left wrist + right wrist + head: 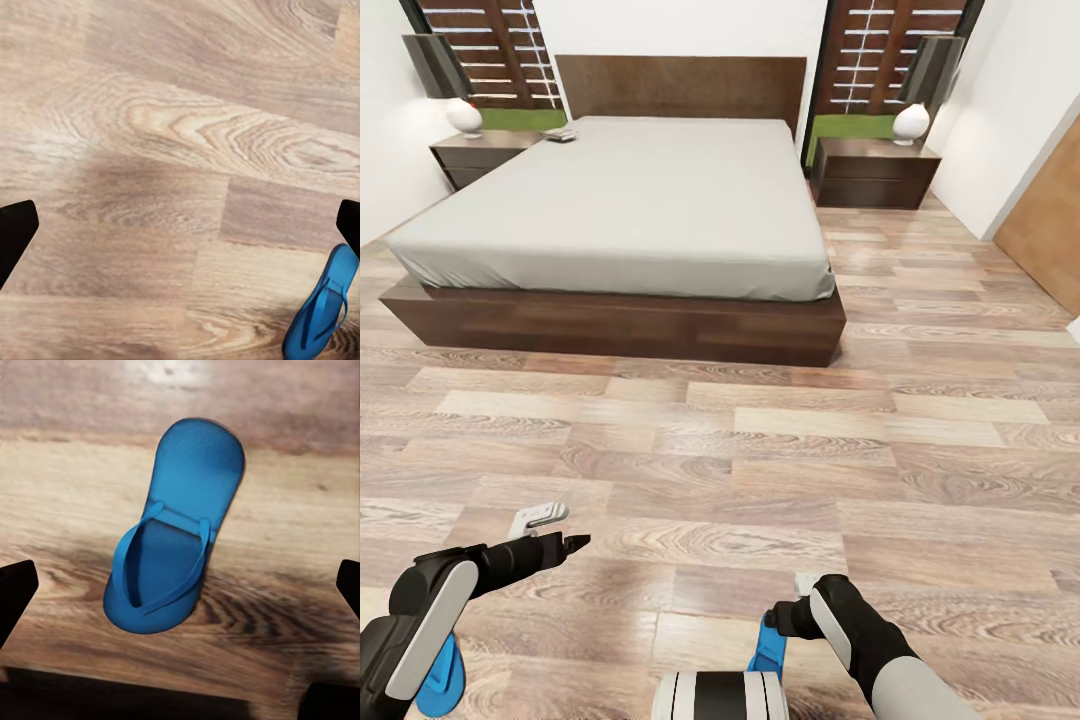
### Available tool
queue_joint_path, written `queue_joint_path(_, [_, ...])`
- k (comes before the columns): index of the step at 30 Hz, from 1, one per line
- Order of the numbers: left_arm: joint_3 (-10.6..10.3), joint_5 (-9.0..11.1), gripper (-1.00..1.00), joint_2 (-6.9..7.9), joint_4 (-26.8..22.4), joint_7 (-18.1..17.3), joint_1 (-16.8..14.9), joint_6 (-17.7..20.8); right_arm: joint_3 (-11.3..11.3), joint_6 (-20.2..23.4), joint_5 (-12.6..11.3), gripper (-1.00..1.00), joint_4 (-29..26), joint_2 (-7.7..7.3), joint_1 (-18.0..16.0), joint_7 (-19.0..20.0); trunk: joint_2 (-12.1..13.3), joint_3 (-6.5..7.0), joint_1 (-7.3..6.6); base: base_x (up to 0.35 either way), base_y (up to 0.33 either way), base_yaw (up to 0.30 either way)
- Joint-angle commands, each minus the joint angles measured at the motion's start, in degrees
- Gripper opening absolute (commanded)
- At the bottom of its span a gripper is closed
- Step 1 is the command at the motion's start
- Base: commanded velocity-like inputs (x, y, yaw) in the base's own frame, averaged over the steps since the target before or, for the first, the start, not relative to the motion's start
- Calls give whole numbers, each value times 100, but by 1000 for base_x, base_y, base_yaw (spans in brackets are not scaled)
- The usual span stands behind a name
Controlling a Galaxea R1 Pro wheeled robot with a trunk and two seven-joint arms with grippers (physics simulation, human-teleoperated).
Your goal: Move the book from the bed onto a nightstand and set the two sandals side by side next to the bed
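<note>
1. I am in a home bedroom: a large low bed [630,200] with a pale grey mattress on a dark wooden base stands ahead of me.
2. A dark wooden headboard [680,87] rises at the bed's far end, against a white wall.
3. A dark brown nightstand [873,172] flanks the bed on each side, each bearing a white lamp [911,122].
4. Slatted windows [890,55] stand behind the nightstands.
5. The light wood-plank floor [780,450] runs from the bed's foot towards me.
</note>
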Motion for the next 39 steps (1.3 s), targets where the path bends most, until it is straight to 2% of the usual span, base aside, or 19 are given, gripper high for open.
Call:
queue_joint_path(1, [6, -16, 100, -1, -3, -27, -3, 27, 19, 22, -27, 100, -8, -5, -1, -12, -1, -8, -1, 0, 0, 70])
queue_joint_path(28, [6, -16, 100, -2, -3, -27, -1, 27, 19, 17, -27, 100, -8, -4, -1, -12, -1, -43, -1, 0, 0, 16])
queue_joint_path(39, [6, -17, 100, -3, -3, -26, -1, 27, 19, 20, -27, 100, -8, -5, -1, -4, -1, -100, -1, 0, 0, 47])
